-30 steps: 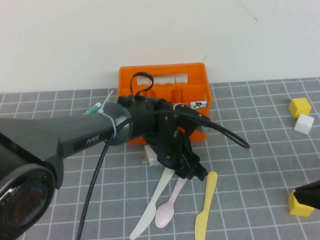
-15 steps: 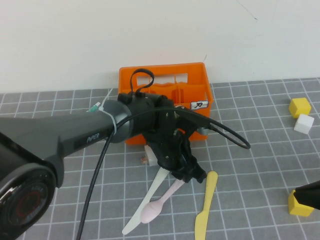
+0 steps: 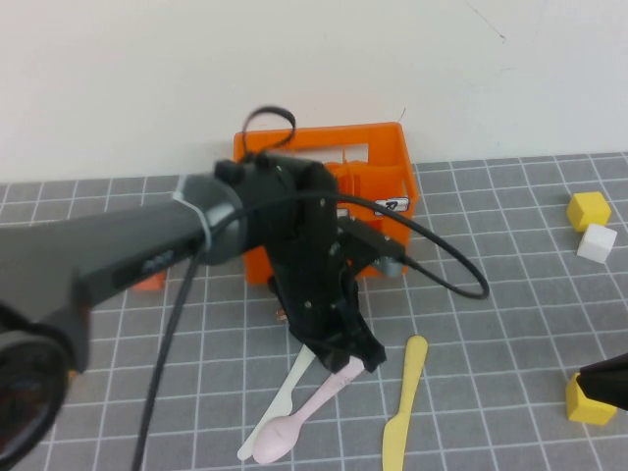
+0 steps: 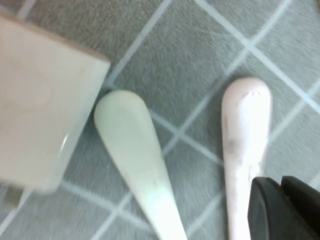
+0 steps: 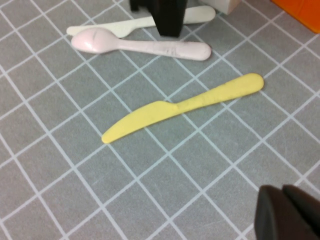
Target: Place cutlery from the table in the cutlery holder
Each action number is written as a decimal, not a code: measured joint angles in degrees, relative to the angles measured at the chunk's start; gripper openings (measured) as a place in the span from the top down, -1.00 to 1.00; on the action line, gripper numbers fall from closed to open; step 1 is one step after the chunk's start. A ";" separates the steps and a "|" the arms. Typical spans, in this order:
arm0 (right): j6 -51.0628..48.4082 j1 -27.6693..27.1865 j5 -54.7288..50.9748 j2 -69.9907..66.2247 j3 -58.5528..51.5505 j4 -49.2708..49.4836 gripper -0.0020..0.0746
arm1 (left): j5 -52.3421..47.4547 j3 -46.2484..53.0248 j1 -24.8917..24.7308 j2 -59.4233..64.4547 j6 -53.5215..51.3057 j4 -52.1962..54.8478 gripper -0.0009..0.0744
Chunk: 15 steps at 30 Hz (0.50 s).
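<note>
L gripper (image 3: 355, 359) shut beside pink spoon (image 3: 294, 424) handle, white knife (image 3: 280, 404) just beside; R gripper (image 5: 290, 212) parked, state unclear.

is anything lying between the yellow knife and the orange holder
Nothing visible lies on the table between the yellow knife and the cutlery holder. The left gripper, shut at the pink spoon, sits beside that path. The right gripper waits far right.

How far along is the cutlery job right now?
Done: nothing; no cutlery shows in the orange crate. In hand: left gripper, fingers shut, sits at the pink spoon's handle; a firm grip is not confirmed. Left: the spoon, white knife and yellow knife all lie on the table. Right gripper waits at the near right edge.
</note>
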<state>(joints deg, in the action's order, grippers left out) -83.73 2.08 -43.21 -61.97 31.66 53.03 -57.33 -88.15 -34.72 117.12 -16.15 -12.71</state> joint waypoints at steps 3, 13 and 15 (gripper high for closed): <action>0.00 0.00 0.36 0.00 0.00 0.00 0.95 | -0.91 0.00 0.00 -2.81 0.00 0.29 0.96; 0.00 0.00 0.49 0.00 0.00 0.00 0.95 | 0.36 0.00 0.00 -3.21 -0.23 -4.09 0.97; 0.00 0.00 0.59 0.00 0.00 -0.24 0.95 | 0.80 0.13 0.00 -1.92 -1.65 -4.42 0.97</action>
<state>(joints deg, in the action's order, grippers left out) -83.73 2.08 -42.62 -61.97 31.66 52.79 -56.54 -88.02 -34.72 115.20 -17.79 -17.13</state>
